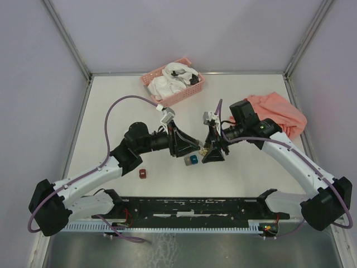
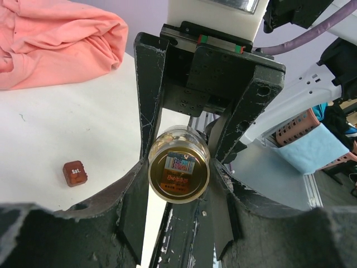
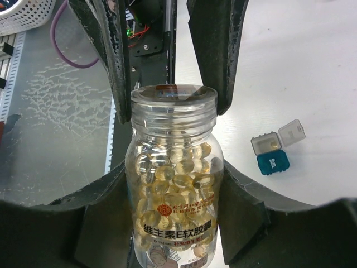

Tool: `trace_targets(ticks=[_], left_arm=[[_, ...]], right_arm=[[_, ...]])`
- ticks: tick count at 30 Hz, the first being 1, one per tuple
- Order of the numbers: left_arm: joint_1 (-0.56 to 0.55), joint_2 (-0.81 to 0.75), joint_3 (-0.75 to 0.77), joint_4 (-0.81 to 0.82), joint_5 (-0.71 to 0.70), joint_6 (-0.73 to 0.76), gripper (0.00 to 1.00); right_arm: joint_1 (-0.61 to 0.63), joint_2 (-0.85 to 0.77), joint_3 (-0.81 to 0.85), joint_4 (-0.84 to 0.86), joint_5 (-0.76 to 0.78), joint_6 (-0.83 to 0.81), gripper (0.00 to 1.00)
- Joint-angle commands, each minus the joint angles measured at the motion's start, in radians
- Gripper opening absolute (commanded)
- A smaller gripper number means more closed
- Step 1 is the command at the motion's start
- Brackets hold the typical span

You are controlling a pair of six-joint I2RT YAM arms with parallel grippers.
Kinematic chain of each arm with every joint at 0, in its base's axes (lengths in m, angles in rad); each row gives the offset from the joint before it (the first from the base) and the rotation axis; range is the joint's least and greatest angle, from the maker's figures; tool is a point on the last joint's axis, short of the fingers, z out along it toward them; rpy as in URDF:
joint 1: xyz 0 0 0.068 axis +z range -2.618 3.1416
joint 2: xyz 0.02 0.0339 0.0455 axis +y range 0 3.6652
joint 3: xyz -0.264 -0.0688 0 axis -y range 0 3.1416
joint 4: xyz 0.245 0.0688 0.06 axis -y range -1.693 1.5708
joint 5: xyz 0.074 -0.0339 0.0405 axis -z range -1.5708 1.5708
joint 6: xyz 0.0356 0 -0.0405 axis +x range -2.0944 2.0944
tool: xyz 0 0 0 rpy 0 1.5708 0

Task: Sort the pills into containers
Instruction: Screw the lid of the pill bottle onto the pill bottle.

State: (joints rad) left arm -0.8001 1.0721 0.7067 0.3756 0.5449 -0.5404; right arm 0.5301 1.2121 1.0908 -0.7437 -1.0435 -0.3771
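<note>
A clear jar full of amber pills hangs between both grippers above the table. My right gripper is shut on the jar's body. The left gripper is shut on its threaded neck, and its fingers flank the rim in the right wrist view. From the left wrist the jar's end shows as a round golden face with a small label. On the table below lie a teal container and an open grey container holding one yellowish pill. A dark red container sits apart to the left.
A pink slatted basket with white cloth stands at the back of the table. A salmon cloth lies bunched at the back right. A black strip runs along the near edge between the arm bases.
</note>
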Motion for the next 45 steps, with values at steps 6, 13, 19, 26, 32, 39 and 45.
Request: trace_targets(ticks=[6,13,19,26,32,39,45], left_arm=[[-0.001,-0.06,-0.014,-0.088,-0.124,0.019,0.69],[0.0,-0.131,-0.051,-0.136,-0.171,0.041,0.9],[0.0,-0.298,-0.162,-0.08,-0.135,0.07,0.93],[0.0,-0.476,-0.334,0.221,-0.268,-0.111,0.94],[-0.017,-0.423,-0.339,0.362,-0.486,-0.331,0.91],[-0.252,-0.318,-0.172,0.057,-0.981,-0.389,0.91],[-0.342,-0.162,-0.071,0.018,-1.112,-0.394,0.88]], right_arm=[[0.011,-0.018,0.052,0.108,-0.124,-0.016,0.05],[0.01,-0.025,0.05,0.105,-0.117,-0.024,0.05],[0.01,-0.035,0.051,0.091,-0.094,-0.049,0.05],[0.013,-0.068,0.033,0.072,0.023,-0.15,0.06],[0.012,-0.094,0.004,0.113,0.159,-0.18,0.06],[0.02,-0.095,-0.002,0.125,0.253,-0.189,0.06],[0.026,-0.088,-0.001,0.125,0.26,-0.186,0.06]])
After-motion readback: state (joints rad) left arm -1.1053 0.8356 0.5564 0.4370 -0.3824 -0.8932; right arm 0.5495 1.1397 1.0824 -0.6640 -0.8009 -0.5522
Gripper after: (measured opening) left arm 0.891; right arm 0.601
